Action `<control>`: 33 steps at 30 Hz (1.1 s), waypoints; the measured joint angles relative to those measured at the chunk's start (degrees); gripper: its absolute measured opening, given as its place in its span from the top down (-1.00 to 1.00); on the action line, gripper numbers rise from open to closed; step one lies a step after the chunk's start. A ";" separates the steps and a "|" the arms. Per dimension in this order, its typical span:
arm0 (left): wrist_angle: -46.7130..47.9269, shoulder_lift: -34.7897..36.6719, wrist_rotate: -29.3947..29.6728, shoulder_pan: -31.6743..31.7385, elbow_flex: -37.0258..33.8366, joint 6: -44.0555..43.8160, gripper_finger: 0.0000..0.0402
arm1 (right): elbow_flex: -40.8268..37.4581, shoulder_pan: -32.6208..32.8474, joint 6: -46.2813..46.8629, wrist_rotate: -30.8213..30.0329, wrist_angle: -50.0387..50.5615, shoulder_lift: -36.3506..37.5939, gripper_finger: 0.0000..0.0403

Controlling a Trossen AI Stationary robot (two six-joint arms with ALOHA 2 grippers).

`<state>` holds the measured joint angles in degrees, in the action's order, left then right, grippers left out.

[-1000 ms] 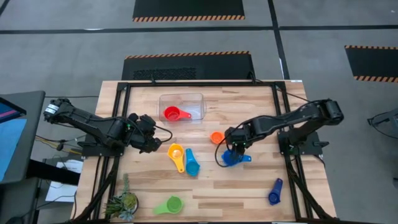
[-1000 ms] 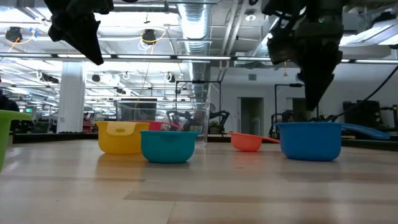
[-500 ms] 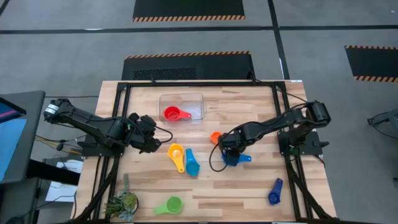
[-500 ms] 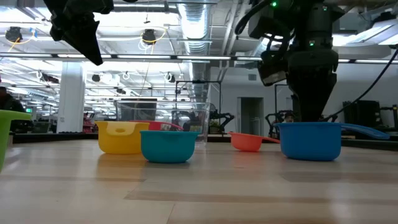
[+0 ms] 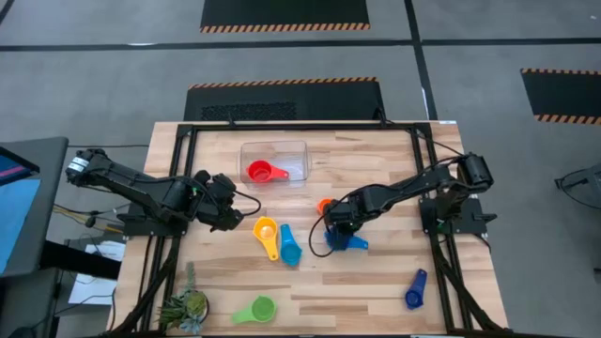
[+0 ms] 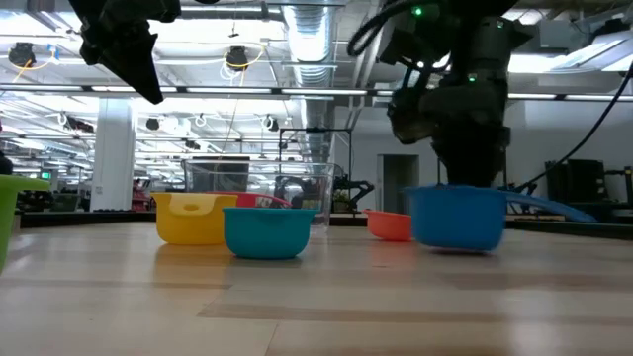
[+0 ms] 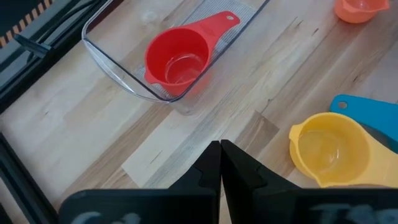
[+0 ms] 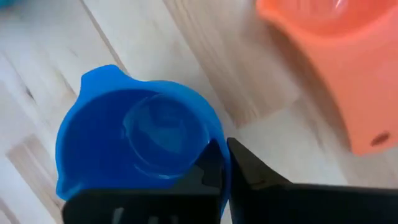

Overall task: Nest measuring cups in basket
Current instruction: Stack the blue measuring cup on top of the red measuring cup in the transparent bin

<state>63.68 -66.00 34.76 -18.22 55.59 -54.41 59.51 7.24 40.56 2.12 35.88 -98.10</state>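
Note:
The clear basket [image 5: 274, 161] stands at the table's far middle with a red measuring cup [image 5: 263, 172] inside. On the wood lie an orange cup [image 5: 325, 206], a yellow cup [image 5: 267, 230], a light blue cup [image 5: 289, 249], a green cup [image 5: 255, 310] and a dark blue cup [image 5: 414, 291]. My right gripper [image 8: 222, 146] is shut on the blue cup [image 5: 345, 242], near the table's middle. Left of the yellow cup, my left gripper [image 7: 221, 149] hovers shut and holds nothing. My right gripper pinches the blue cup's wall at the rim [image 8: 216, 132], with one finger [image 8: 208, 171] inside the bowl and the other [image 8: 252, 174] outside. The fingers come from above, pointing down. The cup stays upright, its handle [image 6: 549, 204] toward the table's right; whether it is clear of the wood I cannot tell.
A small potted plant [image 5: 186, 308] stands at the near left corner. The orange cup sits close behind the held blue cup. Bare wood lies between the blue cup and the near edge, and right of the basket.
My right gripper has come down over the blue cup, shut on its rim, and gone toward the table's left. The blue cup has gone with it, upright, a short way left toward the light blue cup.

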 joint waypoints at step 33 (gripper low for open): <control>3.26 0.00 -6.00 -0.57 0.00 -5.35 1.00 | 52.01 -25.23 -41.17 -3.45 -12.95 -22.64 0.97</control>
<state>66.94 -66.00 28.75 -18.79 55.59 -59.77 111.52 -17.99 -0.62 -1.33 22.93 -120.73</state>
